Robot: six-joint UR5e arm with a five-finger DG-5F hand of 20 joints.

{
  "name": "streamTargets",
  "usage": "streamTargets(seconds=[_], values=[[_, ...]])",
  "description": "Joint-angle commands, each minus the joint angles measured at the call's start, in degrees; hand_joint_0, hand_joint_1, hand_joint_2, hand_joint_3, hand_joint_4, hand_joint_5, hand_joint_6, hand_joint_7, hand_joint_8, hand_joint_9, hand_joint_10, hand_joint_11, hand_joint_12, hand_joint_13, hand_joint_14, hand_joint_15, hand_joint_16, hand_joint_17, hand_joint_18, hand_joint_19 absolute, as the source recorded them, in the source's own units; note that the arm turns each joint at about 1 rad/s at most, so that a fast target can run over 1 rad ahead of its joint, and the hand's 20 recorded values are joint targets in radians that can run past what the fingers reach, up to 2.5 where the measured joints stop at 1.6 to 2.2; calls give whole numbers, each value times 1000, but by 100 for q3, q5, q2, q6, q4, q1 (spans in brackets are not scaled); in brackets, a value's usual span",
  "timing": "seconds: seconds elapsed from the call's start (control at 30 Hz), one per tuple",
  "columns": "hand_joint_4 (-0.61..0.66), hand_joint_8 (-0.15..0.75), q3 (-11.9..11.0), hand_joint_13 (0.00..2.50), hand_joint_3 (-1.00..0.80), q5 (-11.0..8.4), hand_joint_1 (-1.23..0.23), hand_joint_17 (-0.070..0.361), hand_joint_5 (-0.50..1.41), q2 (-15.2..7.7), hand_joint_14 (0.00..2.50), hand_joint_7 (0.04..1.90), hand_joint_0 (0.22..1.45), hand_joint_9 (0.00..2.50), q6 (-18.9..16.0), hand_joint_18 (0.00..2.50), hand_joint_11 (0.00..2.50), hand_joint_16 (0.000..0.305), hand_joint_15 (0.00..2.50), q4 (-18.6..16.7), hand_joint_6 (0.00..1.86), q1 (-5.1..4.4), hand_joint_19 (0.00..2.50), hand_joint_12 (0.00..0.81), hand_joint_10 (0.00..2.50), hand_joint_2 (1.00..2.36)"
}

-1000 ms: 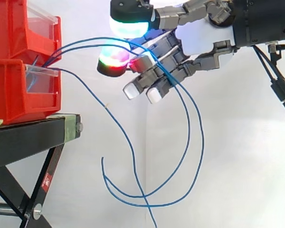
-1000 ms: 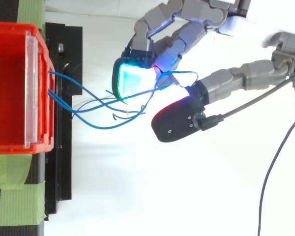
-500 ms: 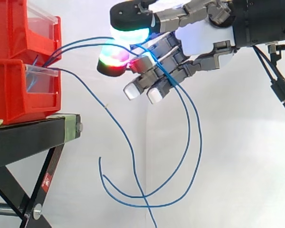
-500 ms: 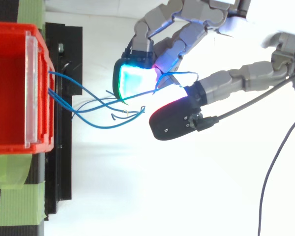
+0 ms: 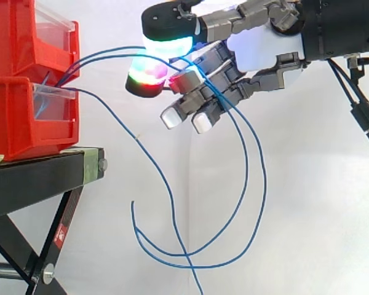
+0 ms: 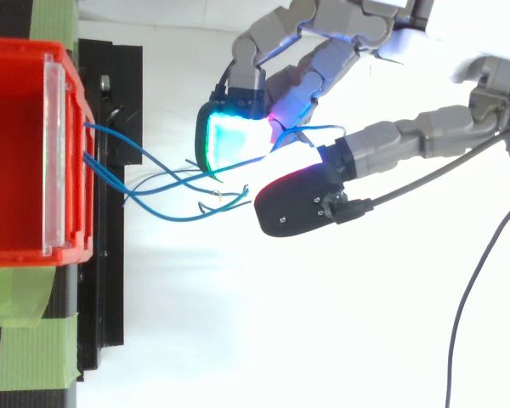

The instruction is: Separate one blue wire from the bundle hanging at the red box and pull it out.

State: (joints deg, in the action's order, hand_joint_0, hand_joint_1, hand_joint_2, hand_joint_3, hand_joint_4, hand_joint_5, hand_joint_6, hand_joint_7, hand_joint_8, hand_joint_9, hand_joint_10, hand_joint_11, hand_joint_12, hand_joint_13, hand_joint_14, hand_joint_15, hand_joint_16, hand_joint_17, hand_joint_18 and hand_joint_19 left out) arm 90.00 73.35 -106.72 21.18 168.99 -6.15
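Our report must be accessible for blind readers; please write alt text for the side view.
A robot hand, coming in from the right, curls its glowing fingers round blue wires that run from stacked red bins on a black stand at left. The wires loop down below the hand before a white curtain.
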Motion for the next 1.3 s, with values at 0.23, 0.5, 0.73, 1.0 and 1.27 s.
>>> streamTargets(seconds=[0.23, 0.5, 0.73, 1.0, 1.27], values=[[105, 306, 0, 747, -259, 4, -758, 116, -165, 2, 19, 982, 586, 1071, 0, 834, 1673, 52, 734, 2, 909, 0, 716, 439, 4, 1014], [-21, 301, 0, 748, -119, 4, -825, 115, -171, -7, 17, 1113, 623, 1066, 0, 856, 1691, 51, 721, 2, 930, 0, 685, 432, 3, 1021], [131, 311, 0, 696, -87, -5, -924, 124, -215, 2, 20, 938, 639, 929, 0, 826, 1685, 55, 713, 20, 962, 0, 635, 448, 2, 1019], [198, 312, 0, 615, -146, 4, -984, 129, -247, 2, 18, 940, 639, 797, 0, 768, 1663, 57, 677, 20, 956, 0, 561, 446, 3, 1020], [212, 310, 0, 581, -162, 4, -997, 129, -250, -7, 19, 931, 644, 772, 0, 757, 1642, 58, 643, 20, 952, 0, 526, 444, 4, 1023]])
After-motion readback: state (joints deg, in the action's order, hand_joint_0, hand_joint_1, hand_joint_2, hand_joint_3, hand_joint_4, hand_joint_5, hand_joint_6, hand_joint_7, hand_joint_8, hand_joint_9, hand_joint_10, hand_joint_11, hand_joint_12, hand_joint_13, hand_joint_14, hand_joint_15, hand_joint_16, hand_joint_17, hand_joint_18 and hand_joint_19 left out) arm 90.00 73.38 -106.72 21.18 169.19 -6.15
